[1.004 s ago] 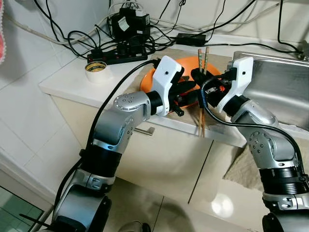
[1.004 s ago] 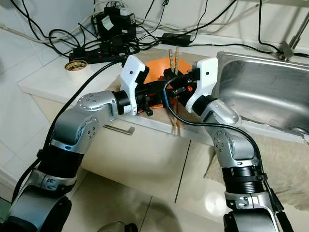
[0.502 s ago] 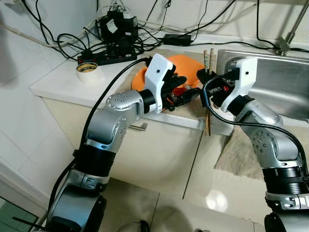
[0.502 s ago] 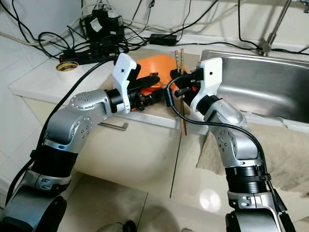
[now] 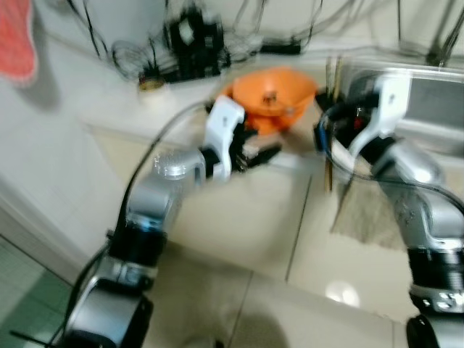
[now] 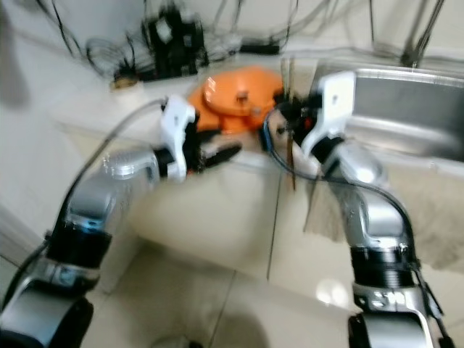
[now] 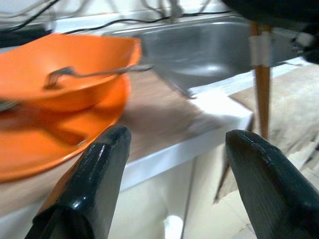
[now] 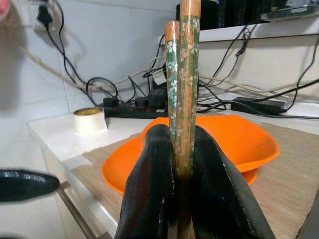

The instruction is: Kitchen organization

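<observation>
The right gripper (image 8: 180, 164) is clamped on a pair of wooden chopsticks (image 8: 183, 79), its two black fingers pressed tight against the sticks from either side so that the flower-patterned ends stand up between them and the plain ends hang down past the front edge of the worktop (image 7: 169, 144); held upright like this, the pair stays together and clear of the surface, which looks like a sensible way to carry it toward wherever it belongs. The right arm is bent at the elbow with the wrist raised to worktop height, just beside the near corner of the stainless sink (image 7: 209, 55). The left gripper (image 7: 174, 164) has its fingers spread apart with nothing between them; that arm reaches forward with the forearm about level, and the gripper hangs just in front of the worktop's edge, pointing right, past the orange bowl (image 7: 65, 74). The bowl sits on an orange plate (image 7: 45, 144) on a woven mat near the front edge, and a metal utensil (image 7: 94, 73) lies across its rim, probably stacked there for clearing. At the back of the worktop lie a power strip with tangled black cables (image 8: 144, 102) and a roll of tape (image 8: 89, 119). Both head views are blurred, so finer detail is unclear.
</observation>
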Available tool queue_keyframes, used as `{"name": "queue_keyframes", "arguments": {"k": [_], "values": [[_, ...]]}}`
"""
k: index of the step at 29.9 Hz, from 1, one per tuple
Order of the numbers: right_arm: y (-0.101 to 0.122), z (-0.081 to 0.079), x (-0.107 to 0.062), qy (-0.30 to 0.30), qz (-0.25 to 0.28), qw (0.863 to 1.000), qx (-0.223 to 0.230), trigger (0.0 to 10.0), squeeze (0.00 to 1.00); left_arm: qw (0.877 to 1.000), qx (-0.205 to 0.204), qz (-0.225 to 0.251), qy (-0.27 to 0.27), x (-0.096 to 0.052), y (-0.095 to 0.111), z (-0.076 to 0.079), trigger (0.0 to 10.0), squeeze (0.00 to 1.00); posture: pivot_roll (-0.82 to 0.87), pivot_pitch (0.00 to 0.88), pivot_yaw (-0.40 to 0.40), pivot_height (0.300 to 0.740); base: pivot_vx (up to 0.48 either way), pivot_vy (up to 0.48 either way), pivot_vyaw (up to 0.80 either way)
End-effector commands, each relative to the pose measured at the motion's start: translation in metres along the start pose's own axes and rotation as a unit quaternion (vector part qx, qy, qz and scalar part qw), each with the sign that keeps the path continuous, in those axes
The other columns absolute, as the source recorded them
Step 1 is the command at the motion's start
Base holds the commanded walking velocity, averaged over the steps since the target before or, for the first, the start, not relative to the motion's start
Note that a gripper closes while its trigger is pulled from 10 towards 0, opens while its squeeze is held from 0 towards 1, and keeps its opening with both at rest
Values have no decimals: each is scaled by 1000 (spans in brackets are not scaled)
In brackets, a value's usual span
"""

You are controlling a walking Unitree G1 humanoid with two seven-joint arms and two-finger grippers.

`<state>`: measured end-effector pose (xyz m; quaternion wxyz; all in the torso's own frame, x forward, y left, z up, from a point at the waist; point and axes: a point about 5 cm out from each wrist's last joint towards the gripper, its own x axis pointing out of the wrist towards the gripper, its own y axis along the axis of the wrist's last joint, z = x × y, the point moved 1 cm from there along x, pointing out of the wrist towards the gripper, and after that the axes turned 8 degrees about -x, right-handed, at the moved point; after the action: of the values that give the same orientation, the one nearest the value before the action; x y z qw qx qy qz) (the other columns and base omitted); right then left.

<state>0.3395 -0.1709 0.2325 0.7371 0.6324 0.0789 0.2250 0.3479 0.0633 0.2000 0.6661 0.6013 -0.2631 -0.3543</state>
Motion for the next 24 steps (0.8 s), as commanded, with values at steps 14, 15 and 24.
{"name": "queue_keyframes", "arguments": {"k": [14,15,24], "values": [[25,18,3,-47,35,995,-83,0,0,1000,11,23,3,5,5,0,10000,0,-44,0,84,740,0,-343,0],[27,19,3,-48,39,994,-86,0,0,1000,9,24,2,5,6,1,10000,0,-44,0,82,740,0,-480,0],[45,31,3,-84,70,985,-134,0,0,1000,2,28,-2,8,5,3,10000,0,-46,0,79,740,0,-474,0]]}}
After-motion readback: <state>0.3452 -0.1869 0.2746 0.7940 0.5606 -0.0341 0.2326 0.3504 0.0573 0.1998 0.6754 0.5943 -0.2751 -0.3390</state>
